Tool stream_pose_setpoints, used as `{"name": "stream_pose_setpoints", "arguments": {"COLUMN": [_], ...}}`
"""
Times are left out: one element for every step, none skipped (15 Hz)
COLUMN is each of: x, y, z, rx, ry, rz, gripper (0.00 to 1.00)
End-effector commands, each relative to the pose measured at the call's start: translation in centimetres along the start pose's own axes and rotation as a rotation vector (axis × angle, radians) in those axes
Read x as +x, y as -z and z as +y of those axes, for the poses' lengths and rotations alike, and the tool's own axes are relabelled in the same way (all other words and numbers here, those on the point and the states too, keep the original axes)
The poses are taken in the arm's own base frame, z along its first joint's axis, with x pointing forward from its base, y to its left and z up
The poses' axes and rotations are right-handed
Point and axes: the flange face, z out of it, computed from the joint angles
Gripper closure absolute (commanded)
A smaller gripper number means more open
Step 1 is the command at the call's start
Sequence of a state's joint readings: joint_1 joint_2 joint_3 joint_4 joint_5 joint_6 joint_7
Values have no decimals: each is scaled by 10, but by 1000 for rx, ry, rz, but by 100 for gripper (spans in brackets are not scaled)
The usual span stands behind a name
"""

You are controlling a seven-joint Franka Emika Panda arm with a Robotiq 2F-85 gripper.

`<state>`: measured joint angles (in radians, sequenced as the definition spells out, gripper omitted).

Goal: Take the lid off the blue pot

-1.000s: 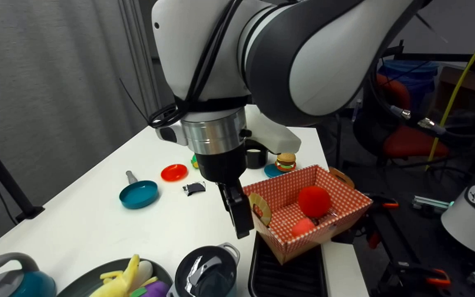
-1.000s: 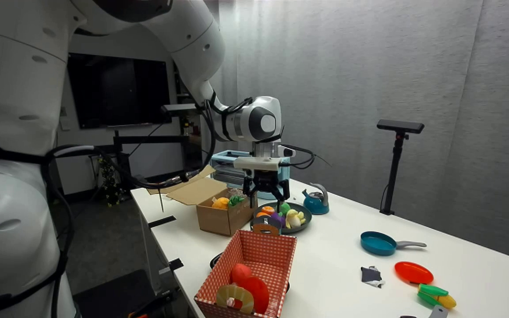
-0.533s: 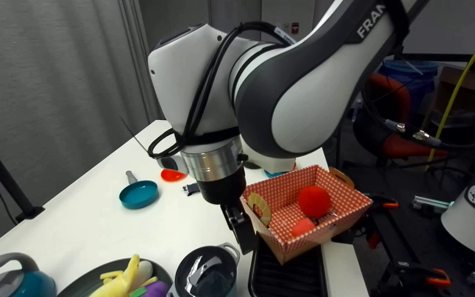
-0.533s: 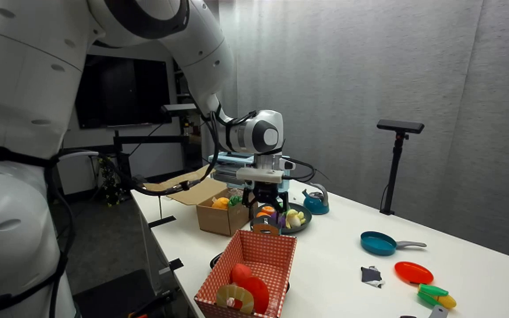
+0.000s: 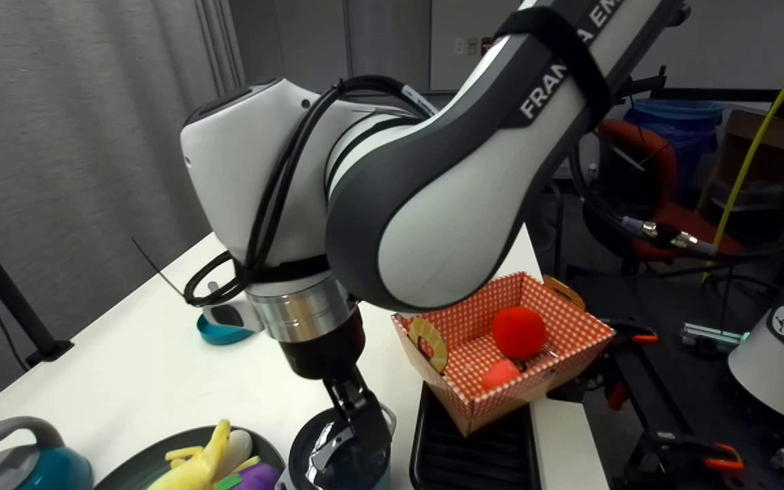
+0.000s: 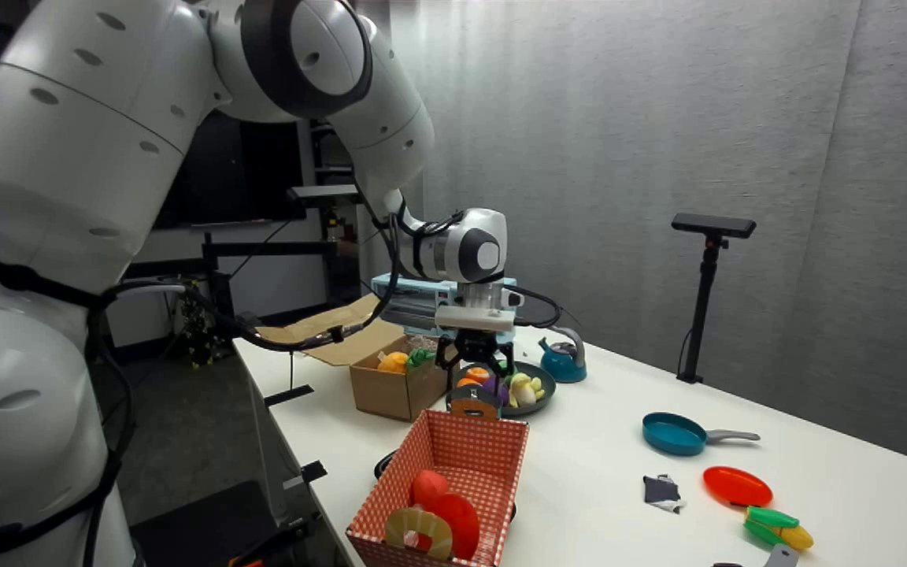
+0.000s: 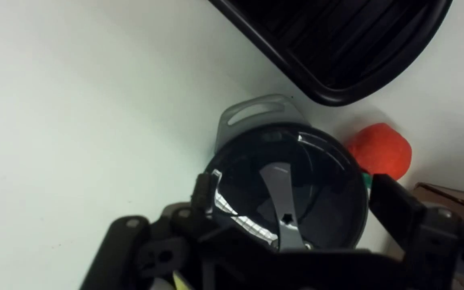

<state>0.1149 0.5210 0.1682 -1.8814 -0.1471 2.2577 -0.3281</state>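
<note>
In the wrist view my end effector [image 7: 292, 186] is spread wide, holding nothing, its fingers [image 7: 203, 190] at 9 and 3 o'clock of the see-through lid [image 7: 308, 173]. The lid sits on the blue pot [image 5: 384, 480]; I cannot tell whether I am touching it. I judge that the next move is down onto the grey strap handle [image 7: 283, 197], which runs roughly 12 to 6 o'clock across the lid. Going too low could jam me against the lid; pinching too high could let the strap slip out. If the strap is off-centre, one side would meet it first and skid the lid. A sideways drag might also nudge the red toy [image 7: 381, 151], on the worktop [image 7: 75, 161] at 2 o'clock, or the ridged black grill pan [image 7: 328, 96] at 1.

Reflections hide what the pot holds. In an exterior view, the gingham basket [image 5: 470, 314] holds a red ball [image 5: 519, 332] and a coral toy [image 5: 499, 374]; the dark pan [image 5: 150, 452], a yellow toy [image 5: 198, 463] and a purple toy [image 5: 261, 476]. The cardboard box [image 6: 379, 394] holds an orange-yellow toy [image 6: 393, 362] and a green toy [image 6: 420, 357].
</note>
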Motion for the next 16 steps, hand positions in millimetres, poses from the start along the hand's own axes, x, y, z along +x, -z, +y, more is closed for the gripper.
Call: {"name": "stream_pose_setpoints", "arguments": {"x": [22, 25, 27, 28, 29, 30, 31, 32, 33, 34, 36, 38, 39, 40, 41, 41], "y": [-5, -7, -9, -12, -14, -17, -19, -22, -25, -27, -29, -29, -28, -28, -27, -26], "z": [8, 10, 14, 17, 20, 22, 25, 27, 29, 30, 31, 30, 29, 28, 27, 26], "rx": [19, 24, 28, 32, 35, 40, 43, 47, 48, 52, 53, 55, 54, 51, 49, 48], "ry": [53, 58, 59, 60, 59, 57, 55, 52, 49, 45, 42, 41, 43, 43, 43, 41], "rz": [23, 28, 33, 35, 37, 37, 39, 38, 36, 34, 31, 31, 27, 23, 22, 22], "gripper": [0, 0, 0, 0, 0, 0, 0, 0, 0, 0, 0, 0, 0, 0, 0, 0]}}
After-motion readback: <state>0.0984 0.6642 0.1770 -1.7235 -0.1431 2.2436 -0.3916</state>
